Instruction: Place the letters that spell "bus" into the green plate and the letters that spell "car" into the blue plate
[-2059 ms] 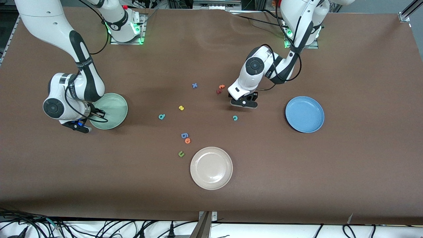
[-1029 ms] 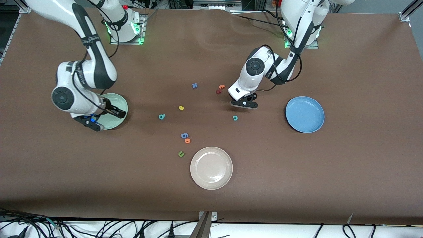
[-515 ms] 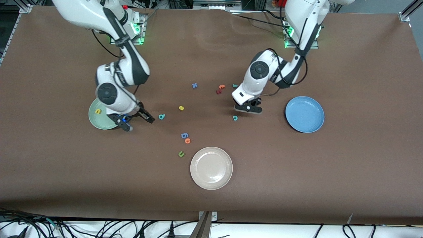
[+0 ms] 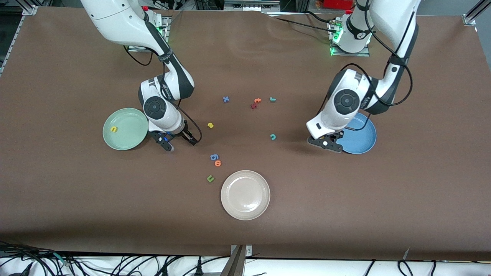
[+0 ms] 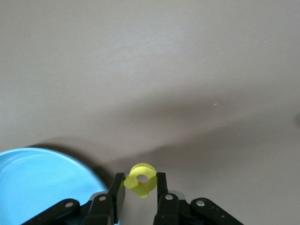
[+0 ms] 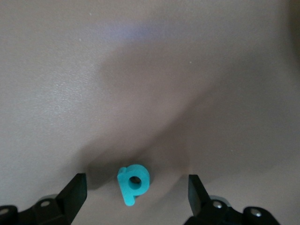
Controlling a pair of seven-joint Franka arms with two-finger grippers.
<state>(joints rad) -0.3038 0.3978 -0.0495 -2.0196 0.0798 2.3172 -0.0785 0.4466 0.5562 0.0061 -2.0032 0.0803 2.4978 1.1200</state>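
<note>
Yellow a (image 5: 140, 179) pinched in left hand (image 5: 139, 193) (nr blue plate (image 5: 42, 187)).

both arms are glossy white shells with black joint bands and round dark wrist caps. black cables loop alongside; bases glow green. black two-finger grippers show silver screws.
</note>
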